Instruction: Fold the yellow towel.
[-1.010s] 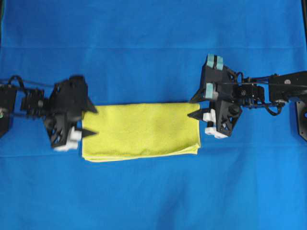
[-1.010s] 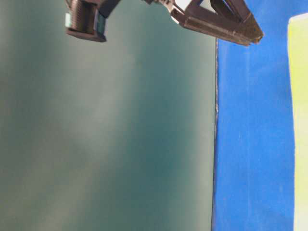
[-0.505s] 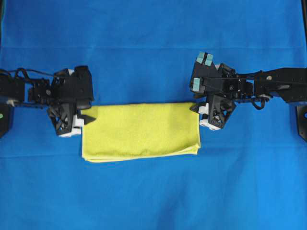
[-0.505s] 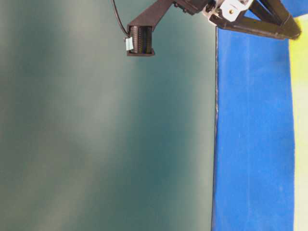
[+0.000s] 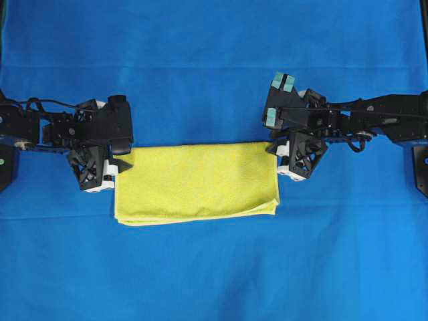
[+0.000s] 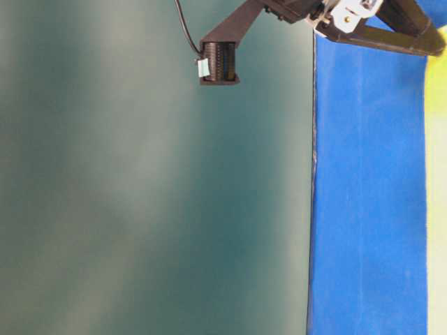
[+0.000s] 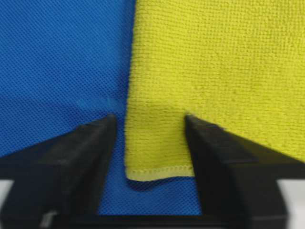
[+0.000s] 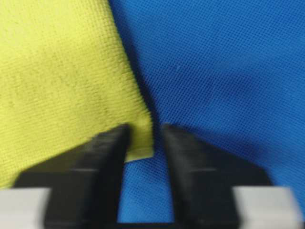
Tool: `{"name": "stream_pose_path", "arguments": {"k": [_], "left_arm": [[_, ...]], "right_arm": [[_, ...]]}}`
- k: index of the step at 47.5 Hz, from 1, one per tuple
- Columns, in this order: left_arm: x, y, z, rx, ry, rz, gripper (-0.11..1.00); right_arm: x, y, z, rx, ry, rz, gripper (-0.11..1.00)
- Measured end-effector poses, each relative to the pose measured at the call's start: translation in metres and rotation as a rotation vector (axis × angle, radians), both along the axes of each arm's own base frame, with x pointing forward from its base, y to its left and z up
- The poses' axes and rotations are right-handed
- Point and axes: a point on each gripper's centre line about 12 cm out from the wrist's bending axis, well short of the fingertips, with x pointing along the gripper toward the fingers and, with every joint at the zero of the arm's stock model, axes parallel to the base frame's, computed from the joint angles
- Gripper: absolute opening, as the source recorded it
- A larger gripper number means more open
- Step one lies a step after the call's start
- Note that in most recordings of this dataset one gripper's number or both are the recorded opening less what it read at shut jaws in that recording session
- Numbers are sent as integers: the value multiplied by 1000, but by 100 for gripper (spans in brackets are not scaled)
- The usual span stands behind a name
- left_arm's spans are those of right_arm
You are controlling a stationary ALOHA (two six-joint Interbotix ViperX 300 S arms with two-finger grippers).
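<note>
The table-level view is cutting off most of the yellow towel (image 6: 437,209), showing only a thin strip at the right edge. The right gripper (image 8: 143,143) is looking blurry in its wrist view. Its fingers (image 8: 107,157) are not yet pinching the towel's corner.

A bright blue cloth (image 5: 214,267) covers the tabletop from edge to edge in the overhead view, lying flat with faint crease lines across it. Up close, its weave shows as a fine dotted mesh (image 7: 57,62). In the table-level view, a plain dull green wall (image 6: 140,209) fills the left side, meeting the blue cloth along a straight edge.
</note>
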Motion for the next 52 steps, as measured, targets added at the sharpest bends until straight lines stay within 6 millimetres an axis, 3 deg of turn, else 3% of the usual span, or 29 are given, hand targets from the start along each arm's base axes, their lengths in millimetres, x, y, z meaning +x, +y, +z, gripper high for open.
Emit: {"name": "stream_pose_path", "arguments": {"k": [5, 10, 21, 28, 39, 52], "left_arm": [[0, 0, -1, -5, 6, 4, 18], [0, 0, -1, -5, 6, 4, 4], [1, -1, 1, -6, 9, 1, 4], [6, -3, 16, -11, 4, -2, 3], [18, -14, 68, -12, -36, -47, 4], [12, -33, 125, -13, -135, -116, 4]], "right_arm": [[1, 2, 0, 0, 0, 6, 2], [1, 4, 0, 1, 0, 13, 2], [0, 5, 0, 5, 1, 8, 2], [-1, 5, 4, 5, 12, 9, 2], [-3, 5, 53, -6, -38, 15, 2], [-16, 5, 111, -32, -97, 25, 2]]}}
